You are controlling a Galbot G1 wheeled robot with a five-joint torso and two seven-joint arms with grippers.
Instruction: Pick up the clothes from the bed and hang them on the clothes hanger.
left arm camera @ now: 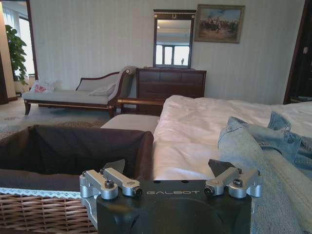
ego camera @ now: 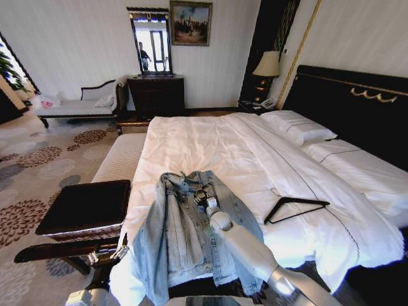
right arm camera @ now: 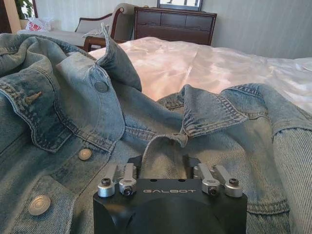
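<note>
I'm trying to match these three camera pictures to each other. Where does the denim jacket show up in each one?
Head view: the jacket lies spread on the bed's near end, low and centre, with the right gripper on its collar.
Left wrist view: the jacket is at the right side, on the white sheet, beyond the left gripper.
Right wrist view: the jacket spreads across most of the picture, collar by the gripper.
Shared landmark: the dark dresser.
</note>
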